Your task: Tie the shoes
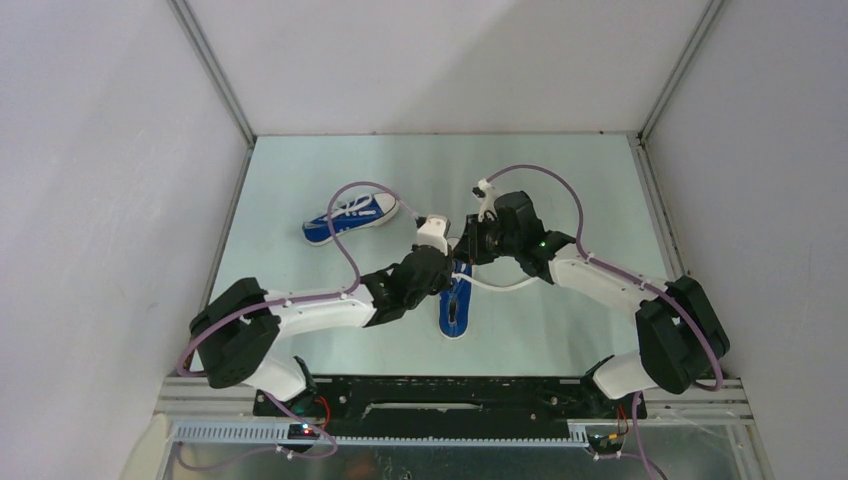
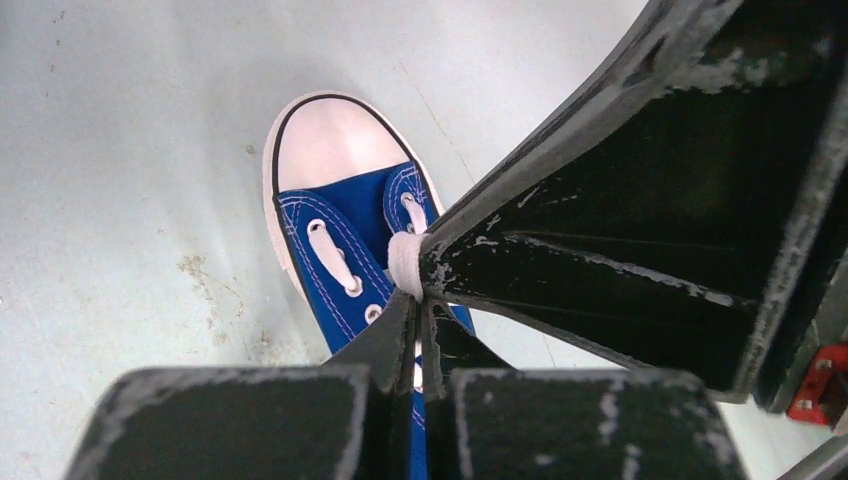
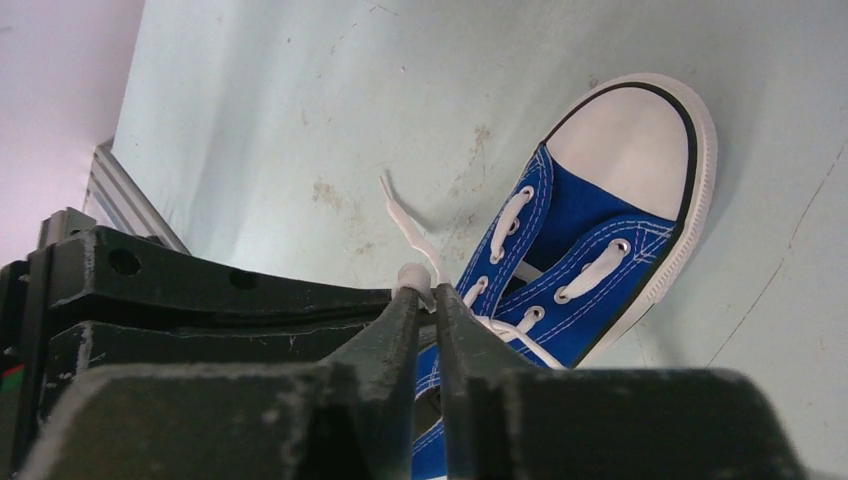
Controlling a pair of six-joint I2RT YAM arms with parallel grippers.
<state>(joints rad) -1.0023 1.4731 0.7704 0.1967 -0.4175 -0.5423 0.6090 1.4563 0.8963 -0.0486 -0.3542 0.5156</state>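
One of the shoes, a blue sneaker (image 1: 455, 308) with a white toe cap, lies mid-table under both grippers, heel toward the arm bases. The other shoe (image 1: 350, 218) lies on its side at the back left, laces loose. My left gripper (image 2: 422, 300) is shut on a bunched bit of white lace (image 2: 404, 262) above the eyelets. The right gripper (image 3: 426, 292) meets it tip to tip, and its jaws pinch the same lace (image 3: 413, 275) with only a sliver between them. A free lace end (image 3: 398, 212) sticks up beyond. In the top view the two grippers (image 1: 458, 240) touch above the shoe's front.
White walls with metal corner posts (image 1: 215, 75) close in the pale green table (image 1: 560, 180) on three sides. Purple cables (image 1: 545, 172) arc over both arms. A loose lace strand (image 1: 505, 285) trails right of the middle shoe. A metal rail (image 3: 110, 190) runs along the table edge.
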